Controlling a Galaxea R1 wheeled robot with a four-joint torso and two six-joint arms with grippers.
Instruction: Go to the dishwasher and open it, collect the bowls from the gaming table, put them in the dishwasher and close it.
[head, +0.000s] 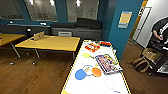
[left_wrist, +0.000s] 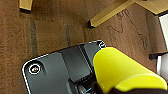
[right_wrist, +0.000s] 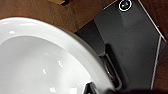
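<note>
The gaming table (head: 101, 86) with its white top and pale yellow edges stands right in front of me in the head view. A yellow bowl (left_wrist: 122, 70) shows large in the left wrist view, above the brown floor, and my left gripper (left_wrist: 100, 88) is shut on it. In the right wrist view a white bowl (right_wrist: 37, 62) hangs over the wooden floor with my right gripper (right_wrist: 92, 90) shut on its rim. The dishwasher is out of view.
On the table lie a blue disc (head: 80, 74), an orange disc (head: 96, 72), a colourful box (head: 108, 63) and a red box (head: 92, 46). Yellow-topped desks (head: 50, 42) stand to the left, a teal column (head: 122, 27) behind. At the right are a person (head: 160, 30), a cardboard box (head: 150, 53) and a bag (head: 141, 63).
</note>
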